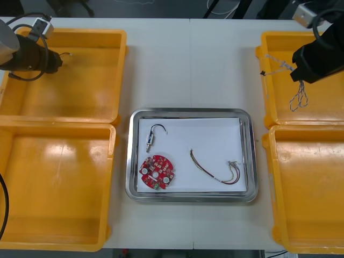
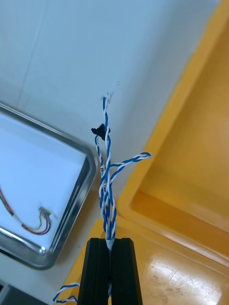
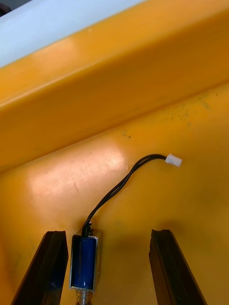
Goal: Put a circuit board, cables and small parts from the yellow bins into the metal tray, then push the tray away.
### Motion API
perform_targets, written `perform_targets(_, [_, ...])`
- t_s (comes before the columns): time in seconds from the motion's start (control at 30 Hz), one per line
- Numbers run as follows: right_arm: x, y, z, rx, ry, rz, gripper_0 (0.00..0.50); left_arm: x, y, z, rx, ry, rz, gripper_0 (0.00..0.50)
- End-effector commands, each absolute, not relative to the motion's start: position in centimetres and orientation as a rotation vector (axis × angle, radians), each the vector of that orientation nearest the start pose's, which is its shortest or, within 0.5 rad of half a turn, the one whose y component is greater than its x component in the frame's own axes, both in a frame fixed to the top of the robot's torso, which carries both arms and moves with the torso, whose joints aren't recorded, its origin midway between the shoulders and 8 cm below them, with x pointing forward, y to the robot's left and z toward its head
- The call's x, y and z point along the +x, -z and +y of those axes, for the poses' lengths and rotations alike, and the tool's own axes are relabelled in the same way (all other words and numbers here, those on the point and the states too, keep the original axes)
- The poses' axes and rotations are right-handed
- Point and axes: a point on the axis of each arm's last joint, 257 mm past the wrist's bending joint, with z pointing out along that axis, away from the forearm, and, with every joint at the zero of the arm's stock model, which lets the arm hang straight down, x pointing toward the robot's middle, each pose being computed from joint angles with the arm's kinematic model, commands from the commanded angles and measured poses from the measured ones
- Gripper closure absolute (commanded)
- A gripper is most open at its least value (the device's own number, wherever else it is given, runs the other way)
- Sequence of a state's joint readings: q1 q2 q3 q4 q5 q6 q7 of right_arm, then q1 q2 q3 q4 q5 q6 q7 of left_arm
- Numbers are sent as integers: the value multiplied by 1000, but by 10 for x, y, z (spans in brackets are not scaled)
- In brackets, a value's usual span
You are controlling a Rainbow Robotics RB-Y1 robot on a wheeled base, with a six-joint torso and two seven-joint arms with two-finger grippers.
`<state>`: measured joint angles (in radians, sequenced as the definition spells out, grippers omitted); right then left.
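Partly done: metal tray [image 1: 251, 156] mid-table held circuit board [image 1: 157, 172], red and yellow cable [image 1: 215, 172] and a small metal part [image 1: 150, 141]. Right claw [image 2: 110, 243] was clenched on blue and white cable [image 2: 106, 181] over the 2 o'clock bin [image 1: 322, 107]. Left claw [image 3: 107, 233], spread wide, straddled another small part [image 3: 84, 262] in the 10 o'clock bin [image 1: 80, 102]. Tray push pending.

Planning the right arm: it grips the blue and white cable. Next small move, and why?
Probably carry it over the metal tray: the right gripper is shut on the blue and white cable above a yellow bin; the tray lacks one.
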<state>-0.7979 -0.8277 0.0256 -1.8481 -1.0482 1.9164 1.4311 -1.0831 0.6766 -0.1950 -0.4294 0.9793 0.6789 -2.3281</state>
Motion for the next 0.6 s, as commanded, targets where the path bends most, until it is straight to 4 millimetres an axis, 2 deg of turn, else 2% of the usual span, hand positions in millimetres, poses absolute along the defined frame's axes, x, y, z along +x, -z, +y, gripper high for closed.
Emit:
perform_targets(0.03, [448, 70, -233, -867, -1, 2532, 500, 713, 128, 397, 474, -224, 2087, 0])
perform_targets(0.07, [447, 74, -224, -912, 2, 2511, 500, 712, 128, 399, 478, -231, 2089, 0])
perform_targets(0.1, [447, 74, -224, -912, 2, 2511, 500, 712, 128, 399, 478, -231, 2089, 0])
perform_targets(0.13, [445, 78, -210, -978, 12, 2469, 500, 712, 127, 401, 480, -238, 2088, 0])
perform_targets(0.27, [447, 90, -177, -1184, 65, 2330, 500, 709, 129, 410, 490, -266, 2093, 0])
perform_targets(0.47, [447, 106, -134, -1374, 60, 2194, 500, 704, 138, 421, 486, -283, 2107, 0])
perform_targets(0.6, [445, 122, -115, -1506, 103, 2119, 500, 703, 142, 425, 480, -292, 2106, 0])
